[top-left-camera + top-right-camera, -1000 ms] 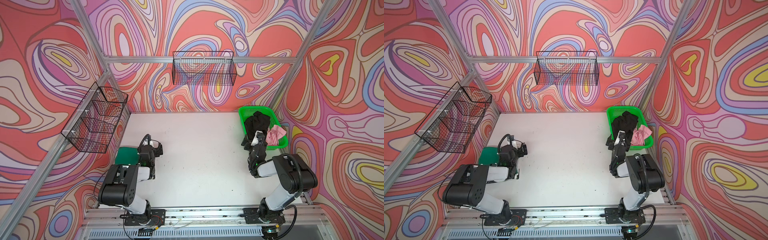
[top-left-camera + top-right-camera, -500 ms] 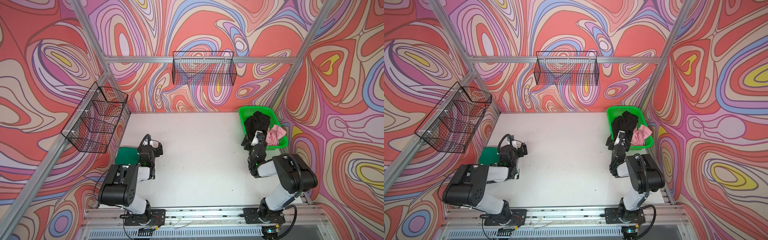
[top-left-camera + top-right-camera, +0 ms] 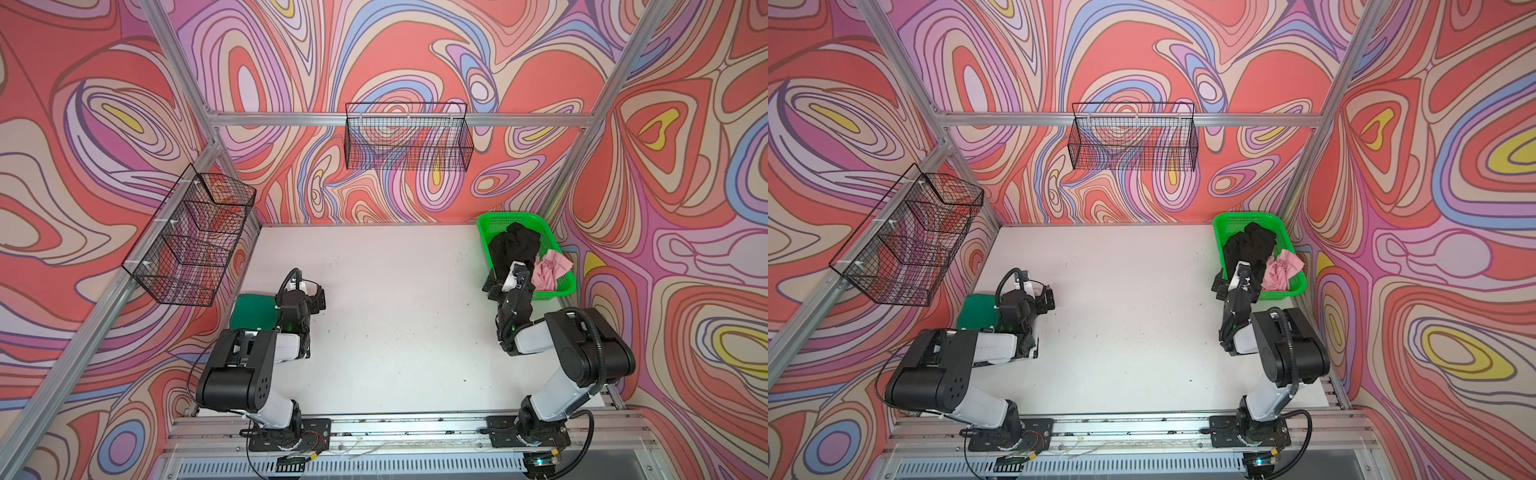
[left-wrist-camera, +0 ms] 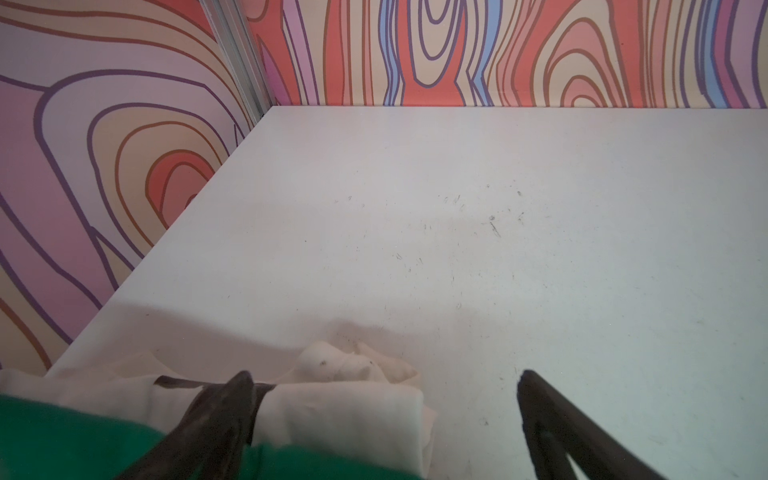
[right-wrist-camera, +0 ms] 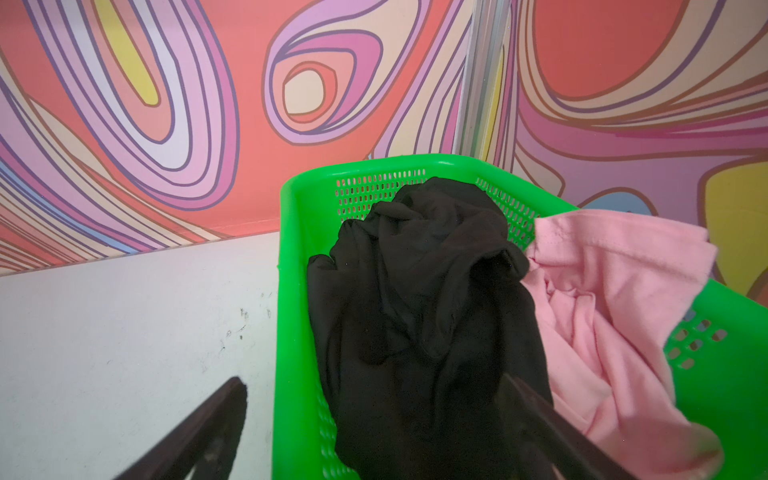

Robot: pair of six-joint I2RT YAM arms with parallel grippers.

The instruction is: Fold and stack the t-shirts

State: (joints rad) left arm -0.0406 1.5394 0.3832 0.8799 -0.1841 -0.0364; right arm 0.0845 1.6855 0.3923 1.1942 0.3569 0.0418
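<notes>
Nothing moved: black t-shirt (image 5: 419, 299) lies partly between the spread right jaws

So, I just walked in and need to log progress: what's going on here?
The robot is partway through folding and stacking t-shirts. A folded green shirt lies at the left edge of the table with a white shirt against it. The left gripper hangs open at their edge, holding nothing. The right gripper, also open, straddles the wall of the basket, one finger above the black shirt. The pink shirt lies crumpled beside it in the basket. Neither is picked up yet.
</notes>
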